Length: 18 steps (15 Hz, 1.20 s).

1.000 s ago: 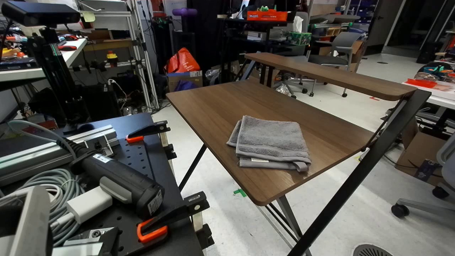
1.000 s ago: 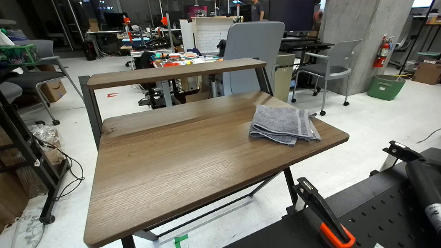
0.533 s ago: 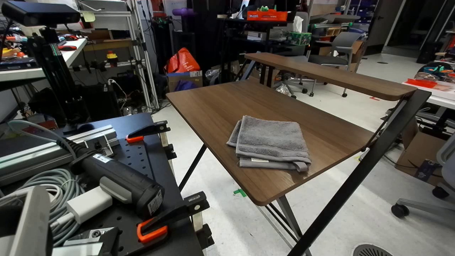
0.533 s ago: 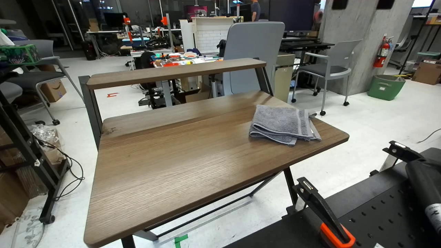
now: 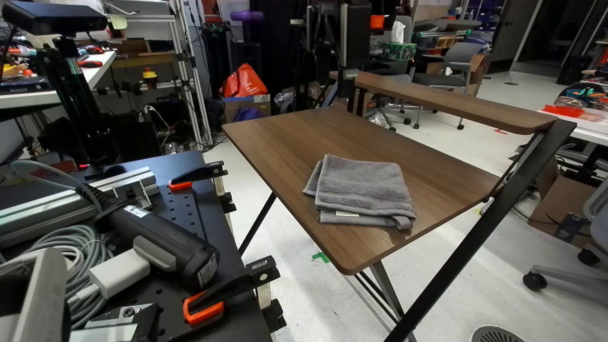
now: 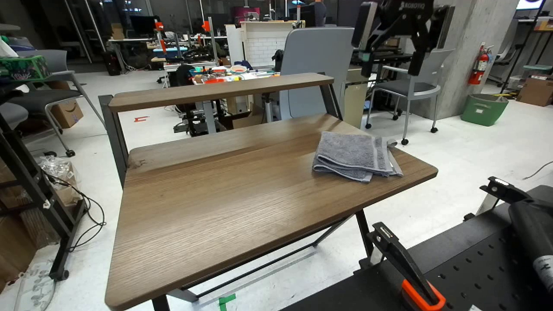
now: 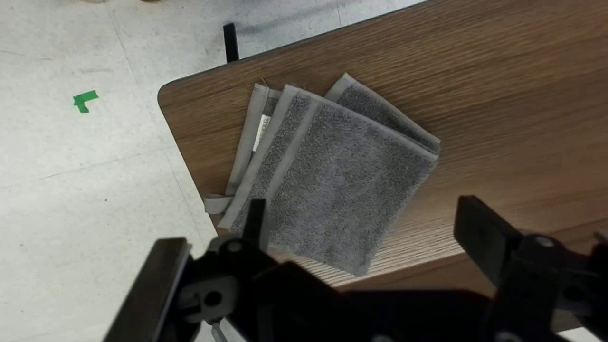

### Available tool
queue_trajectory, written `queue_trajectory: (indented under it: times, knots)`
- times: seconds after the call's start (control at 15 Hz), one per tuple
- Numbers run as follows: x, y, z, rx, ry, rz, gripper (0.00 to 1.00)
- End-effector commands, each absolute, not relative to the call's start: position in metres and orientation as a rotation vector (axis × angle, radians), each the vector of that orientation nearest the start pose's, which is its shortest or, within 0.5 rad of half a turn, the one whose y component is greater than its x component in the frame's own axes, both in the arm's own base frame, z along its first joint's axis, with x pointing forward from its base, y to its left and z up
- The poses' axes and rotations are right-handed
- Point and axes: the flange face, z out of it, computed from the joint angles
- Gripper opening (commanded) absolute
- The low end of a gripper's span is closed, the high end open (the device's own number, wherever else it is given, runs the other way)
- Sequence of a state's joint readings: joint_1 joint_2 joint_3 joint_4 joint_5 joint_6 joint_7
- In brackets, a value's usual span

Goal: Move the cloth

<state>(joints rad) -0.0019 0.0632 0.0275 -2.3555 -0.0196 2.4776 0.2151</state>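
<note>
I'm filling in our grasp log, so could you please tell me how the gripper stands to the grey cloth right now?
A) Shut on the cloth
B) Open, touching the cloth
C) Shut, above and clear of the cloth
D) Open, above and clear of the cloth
D: in an exterior view the gripper hangs with jaws spread, well above the grey cloth folded on the tabletop.

Towel (image 7: 337,175): rough, matt cloth with smooth borders (image 7: 254,164); its tag (image 7: 262,133), at ten o'clock in the wrist view, smooth. Tabletop (image 6: 194,207): smooth, wood-grained, softly shiny. Table leg (image 5: 477,237), at four o'clock in an exterior view: matt metal. Rail (image 5: 47,213), nine o'clock there: satin metal. Floor (image 5: 304,294): smooth, glossy.
</note>
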Motion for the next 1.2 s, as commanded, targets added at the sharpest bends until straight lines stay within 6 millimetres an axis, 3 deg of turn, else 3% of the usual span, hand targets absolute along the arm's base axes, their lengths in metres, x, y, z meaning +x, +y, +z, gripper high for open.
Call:
queue_trajectory:
  times: [0.0,0.33,0.67,1.13]
  knots:
    - [0.551,-0.001,0.268,-3.114,0.359,-0.056,1.0]
    - [0.581,-0.001,0.208,-3.115,0.421,0.048,1.0]
    - [0.597,0.008,0.158,-3.112,0.456,0.134,1.0]
    - [0.612,0.042,0.115,-3.132,0.425,0.205,1.0]
